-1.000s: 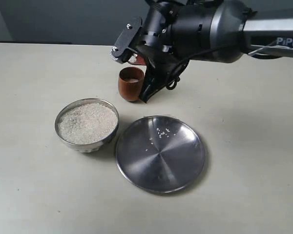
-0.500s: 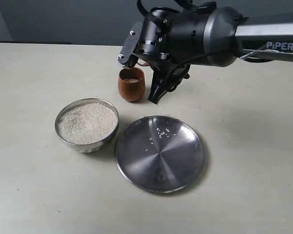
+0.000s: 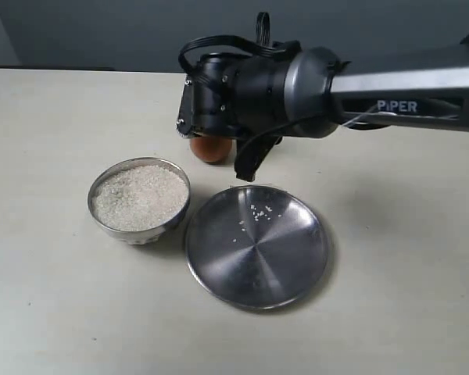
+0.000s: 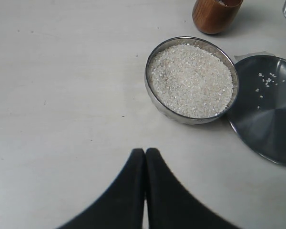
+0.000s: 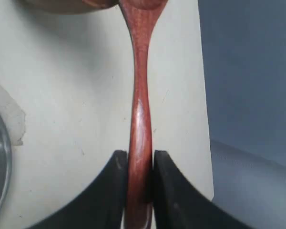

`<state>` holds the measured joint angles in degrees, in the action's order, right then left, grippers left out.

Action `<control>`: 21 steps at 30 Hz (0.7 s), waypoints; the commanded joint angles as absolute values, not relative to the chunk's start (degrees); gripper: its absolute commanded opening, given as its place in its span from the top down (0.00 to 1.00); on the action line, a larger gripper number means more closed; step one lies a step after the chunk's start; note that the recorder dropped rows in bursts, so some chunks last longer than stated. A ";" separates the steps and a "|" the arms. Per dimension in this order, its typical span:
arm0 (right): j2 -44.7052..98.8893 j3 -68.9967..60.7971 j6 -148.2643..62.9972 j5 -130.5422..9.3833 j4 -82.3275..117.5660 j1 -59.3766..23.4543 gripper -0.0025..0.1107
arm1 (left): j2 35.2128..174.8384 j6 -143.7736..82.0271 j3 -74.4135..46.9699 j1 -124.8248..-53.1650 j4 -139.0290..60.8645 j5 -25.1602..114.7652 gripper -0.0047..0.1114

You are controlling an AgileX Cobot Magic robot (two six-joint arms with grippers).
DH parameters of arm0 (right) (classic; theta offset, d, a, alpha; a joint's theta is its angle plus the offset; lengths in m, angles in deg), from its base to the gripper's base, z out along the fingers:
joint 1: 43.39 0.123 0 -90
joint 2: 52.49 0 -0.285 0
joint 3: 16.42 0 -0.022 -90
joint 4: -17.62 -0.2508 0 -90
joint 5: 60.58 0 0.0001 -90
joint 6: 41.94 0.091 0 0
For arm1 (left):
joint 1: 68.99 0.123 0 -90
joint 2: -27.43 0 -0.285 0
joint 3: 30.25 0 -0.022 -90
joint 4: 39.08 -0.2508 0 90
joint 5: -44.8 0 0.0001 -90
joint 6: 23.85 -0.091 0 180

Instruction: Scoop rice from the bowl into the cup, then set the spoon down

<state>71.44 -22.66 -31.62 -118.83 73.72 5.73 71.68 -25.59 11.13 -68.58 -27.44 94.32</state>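
Right wrist view gives the clearest look: the right gripper [image 5: 139, 160] is clamped on the spoon [image 5: 139, 109], one jaw on each side of the handle near its tail. The handle runs straight out from the jaws, so the spoon's long axis carries on the line of the gripper. Its head runs off the edge of the picture just beside a brown rim that I take to be the cup [image 5: 66, 4]. Whether the head is over the opening, or has rice in it, I cannot tell.

From the exterior view, the right arm [image 3: 313, 86] reaches across the middle and covers most of the cup [image 3: 209, 148]; only its base shows below the wrist. The bowl [image 3: 92, 195] stands near the cup, off to the left and toward the front, heaped with rice [image 3: 139, 197]. The plate [image 3: 258, 258] sits just beside the bowl, with a few stray grains on it.

The left gripper [image 4: 144, 152] hangs over bare table [image 4: 47, 95], jaws pressed together on nothing, the bowl ahead of it.

Any coming move belongs to the right arm, I'd say. For another scoop the head must swing from the cup down to the bowl; to finish, the spoon goes down lengthwise on open table.
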 commanded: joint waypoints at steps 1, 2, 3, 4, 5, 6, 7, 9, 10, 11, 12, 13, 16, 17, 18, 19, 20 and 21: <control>71.82 -22.97 -31.92 -120.55 75.31 5.74 0.98 | 71.87 -25.55 10.90 -68.51 -27.76 94.07 0.96; 71.82 -22.97 -31.92 -120.55 75.56 5.74 0.98 | 71.87 -25.55 10.90 -68.51 -27.76 94.07 0.96; 71.82 -22.97 -31.78 -120.86 76.23 5.86 0.98 | 71.87 -25.55 10.90 -68.51 -27.76 94.07 0.96; 71.82 -22.97 -31.78 -121.27 76.83 6.01 0.98 | 71.87 -25.55 10.90 -68.51 -27.76 94.07 0.96; 71.82 -22.97 -31.78 -121.67 77.39 6.09 0.98 | 71.87 -25.55 10.90 -68.51 -27.76 94.07 0.96; 71.82 -22.97 -31.88 -121.90 77.99 6.35 0.98 | 71.87 -25.55 10.90 -68.51 -27.76 94.07 0.96; 71.82 -22.97 -31.89 -121.88 78.59 6.35 0.98 | 71.87 -25.55 10.90 -68.51 -27.76 94.07 0.96; 71.82 -22.97 -32.45 -121.88 79.26 6.86 0.98 | 71.87 -25.55 10.90 -68.51 -27.76 94.07 0.96; 71.82 -22.97 -32.87 -121.59 79.39 6.98 0.98 | 71.87 -25.55 10.90 -68.51 -27.76 94.07 0.96; 71.82 -22.97 -33.17 -121.43 79.39 7.28 0.98 | 71.87 -25.55 10.90 -68.51 -27.76 94.07 0.96; 71.82 -22.97 -33.17 -121.43 79.92 7.44 0.98 | 71.87 -25.55 10.90 -68.51 -27.76 94.07 0.96; 71.82 -22.97 -33.32 -121.43 80.18 7.69 0.98 | 71.87 -25.55 10.90 -68.51 -27.76 94.07 0.96; 71.82 -22.97 -36.04 -121.79 80.70 8.24 0.98 | 71.87 -25.55 10.90 -68.51 -27.76 94.07 0.96; 71.82 -22.97 -36.94 -122.21 81.40 8.48 0.98 | 71.87 -25.55 10.90 -68.51 -27.76 94.07 0.96; 71.82 -22.97 -37.17 -122.56 81.76 8.64 0.98 | 71.87 -25.55 10.90 -68.51 -27.76 94.07 0.96; 71.82 -22.97 -37.60 -122.79 82.03 8.64 0.98 | 71.87 -25.55 10.90 -68.51 -27.76 94.07 0.96; 71.82 -22.97 -38.48 -122.94 82.03 8.64 0.98 | 71.87 -25.55 10.90 -68.51 -27.76 94.07 0.96; 71.82 -22.97 -38.99 -123.22 82.03 8.64 0.98 | 71.87 -25.55 10.90 -68.51 -27.76 94.07 0.96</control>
<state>71.84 -22.66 -37.28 -122.14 80.76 8.61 71.68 -25.59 11.13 -68.58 -27.44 94.32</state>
